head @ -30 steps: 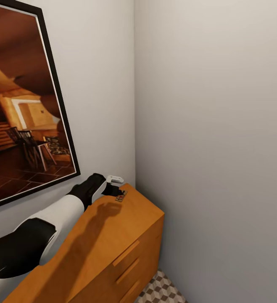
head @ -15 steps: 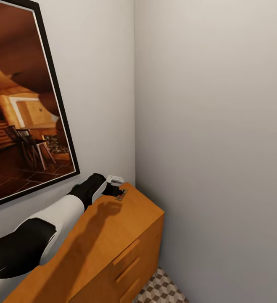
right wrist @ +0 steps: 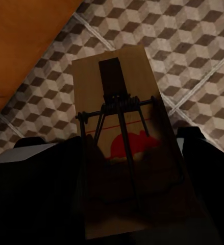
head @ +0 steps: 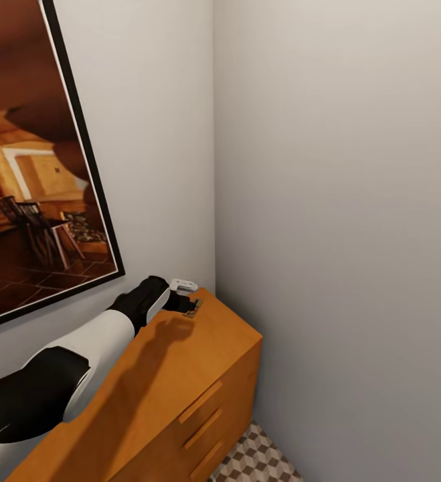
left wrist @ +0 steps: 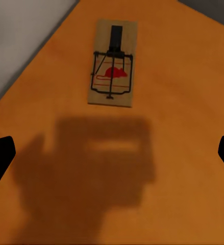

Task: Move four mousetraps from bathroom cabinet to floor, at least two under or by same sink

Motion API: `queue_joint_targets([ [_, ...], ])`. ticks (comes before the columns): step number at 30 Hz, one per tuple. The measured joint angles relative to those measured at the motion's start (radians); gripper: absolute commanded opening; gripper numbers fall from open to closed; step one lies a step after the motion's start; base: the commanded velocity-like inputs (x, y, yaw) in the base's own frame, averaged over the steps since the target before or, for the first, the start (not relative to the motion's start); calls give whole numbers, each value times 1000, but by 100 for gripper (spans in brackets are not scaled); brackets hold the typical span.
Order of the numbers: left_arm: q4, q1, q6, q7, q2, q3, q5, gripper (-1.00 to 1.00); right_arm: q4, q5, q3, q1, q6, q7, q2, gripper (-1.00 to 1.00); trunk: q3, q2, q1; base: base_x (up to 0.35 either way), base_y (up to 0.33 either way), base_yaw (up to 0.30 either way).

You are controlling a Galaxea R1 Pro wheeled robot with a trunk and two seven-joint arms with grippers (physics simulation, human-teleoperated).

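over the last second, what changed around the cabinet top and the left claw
Almost nothing: the head camera turned a little, so the framed picture slid toward the view's left edge. The left claw stayed hovering open over the mousetrap at the far corner of the cabinet, not gripping it. Nothing was picked up or let go.

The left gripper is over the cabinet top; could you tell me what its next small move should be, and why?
Probably ease the left gripper forward and down so its open jaws straddle the mousetrap, then close. The trap lies flat on the cabinet ahead of the fingertips, not yet between them.
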Motion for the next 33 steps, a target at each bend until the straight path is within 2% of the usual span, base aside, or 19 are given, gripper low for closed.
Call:
queue_joint_targets([
  [33, 0, 0, 0, 0, 1, 0, 0, 100, 0, 0, 0, 0, 0, 0, 0, -100, -42, 0, 0, 3, 0, 0],
])
